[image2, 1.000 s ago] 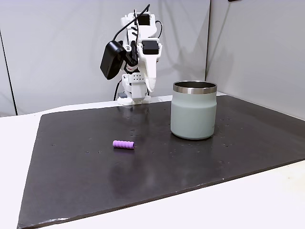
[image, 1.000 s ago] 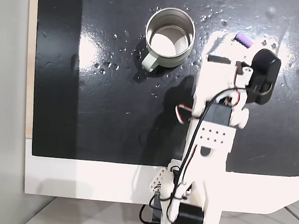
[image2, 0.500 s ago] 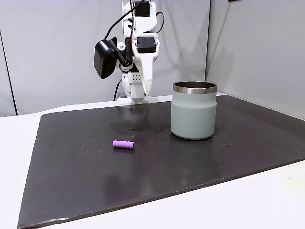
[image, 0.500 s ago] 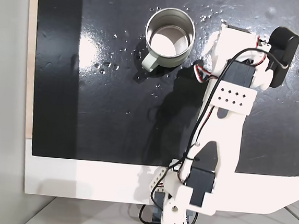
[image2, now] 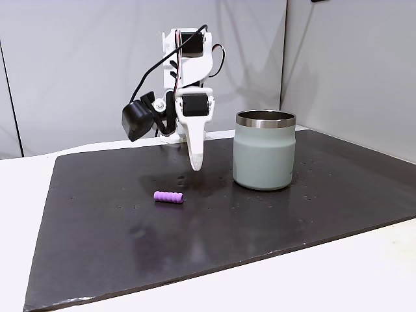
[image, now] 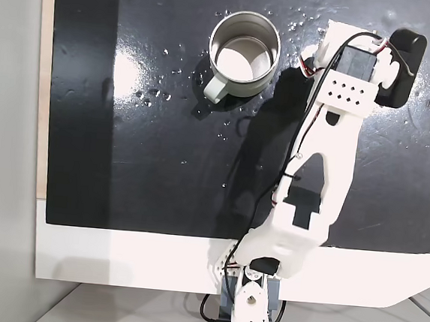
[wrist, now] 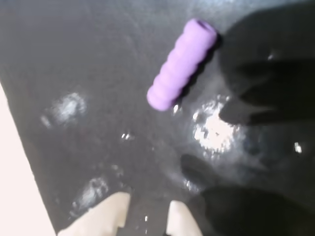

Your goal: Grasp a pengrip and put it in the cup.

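— What does the small light-purple ribbed rubbery cylinder (wrist: 181, 64) look like?
— Short, soft-looking, hollow at one end, lying on its side on the glossy black mat (image2: 260, 221) atop the white counter (image2: 19, 214), well apart from the silvery metal mug (image2: 264, 158).
— And the white tool (wrist: 144, 215)?
— Hanging above it, tips slightly parted, holding nothing.

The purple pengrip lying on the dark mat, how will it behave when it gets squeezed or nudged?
The pengrip is a ribbed cylinder lying on its side, so a nudge would probably roll it. It looks soft, so it may squash slightly when squeezed. Being tiny, it is likely very light.
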You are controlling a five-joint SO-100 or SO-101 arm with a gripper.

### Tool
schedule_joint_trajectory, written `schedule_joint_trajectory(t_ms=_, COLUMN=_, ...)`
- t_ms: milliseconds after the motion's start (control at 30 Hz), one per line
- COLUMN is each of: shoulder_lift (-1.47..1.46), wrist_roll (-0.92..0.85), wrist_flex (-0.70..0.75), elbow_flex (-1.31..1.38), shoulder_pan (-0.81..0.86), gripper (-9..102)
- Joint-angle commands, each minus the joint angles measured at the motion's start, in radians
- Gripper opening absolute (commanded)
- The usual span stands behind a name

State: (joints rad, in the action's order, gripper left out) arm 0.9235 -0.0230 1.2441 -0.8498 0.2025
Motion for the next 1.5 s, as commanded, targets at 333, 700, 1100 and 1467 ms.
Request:
schedule_joint_trajectory(t_ms=333, shoulder_lift=-0.178, wrist_roll=-0.035, wrist_flex=-0.005, elbow_flex=0.239, shoulder_pan=0.043, gripper=11)
schedule_joint_trajectory(t_ms=700, shoulder_lift=-0.262, wrist_roll=0.002, wrist_flex=0.064, elbow_flex=0.394, shoulder_pan=0.091, gripper=20)
schedule_joint_trajectory(t_ms=1100, shoulder_lift=-0.305, wrist_roll=0.018, wrist_flex=0.08, elbow_flex=0.394, shoulder_pan=0.135, gripper=20)
schedule_joint_trajectory(t_ms=1467, shoulder_lift=-0.327, wrist_roll=0.04, wrist_flex=0.081, elbow_flex=0.391, shoulder_pan=0.161, gripper=11)
